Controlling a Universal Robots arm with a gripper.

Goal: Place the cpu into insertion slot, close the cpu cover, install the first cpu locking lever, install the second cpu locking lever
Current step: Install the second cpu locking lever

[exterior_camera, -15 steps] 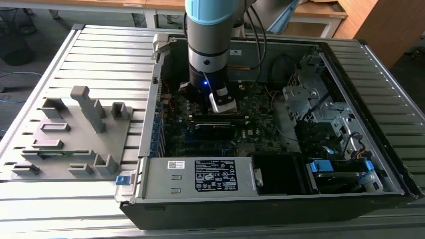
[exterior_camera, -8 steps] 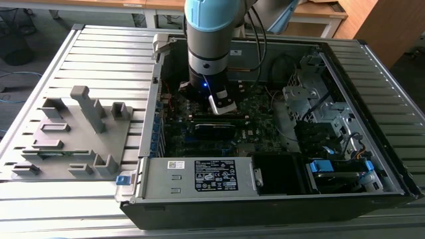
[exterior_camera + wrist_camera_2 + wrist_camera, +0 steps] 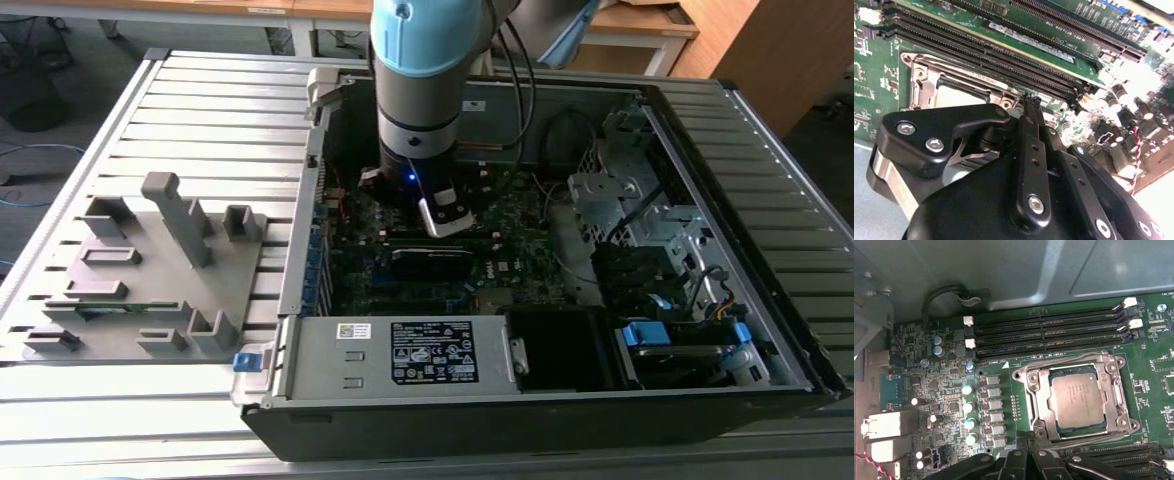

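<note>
CPU (image 3: 1081,396) placement is complete: the chip sits flat in the insertion slot (image 3: 1042,401), and the cpu cover (image 3: 1076,362) lies down around it as a silver frame with the chip's metal top showing through its window.

The gripper (image 3: 1032,102) hangs directly over the socket's edge. In the second wrist view its fingers (image 3: 1030,145) come together to a closed tip with nothing between them; that tip is at the socket frame, next to the bank of long black memory slots (image 3: 1004,55). In the first wrist view the black gripper linkage (image 3: 1024,460) is just beside the frame's near edge.

Outward from the socket, the motherboard (image 3: 929,385) carries rows of small capacitors and connectors. In the exterior view the arm (image 3: 420,90) reaches down into the open computer case (image 3: 747,140), which rests on a slatted metal table (image 3: 200,110). A grey fixture tray (image 3: 134,270) stands on the table at the exterior view's left of the case.
</note>
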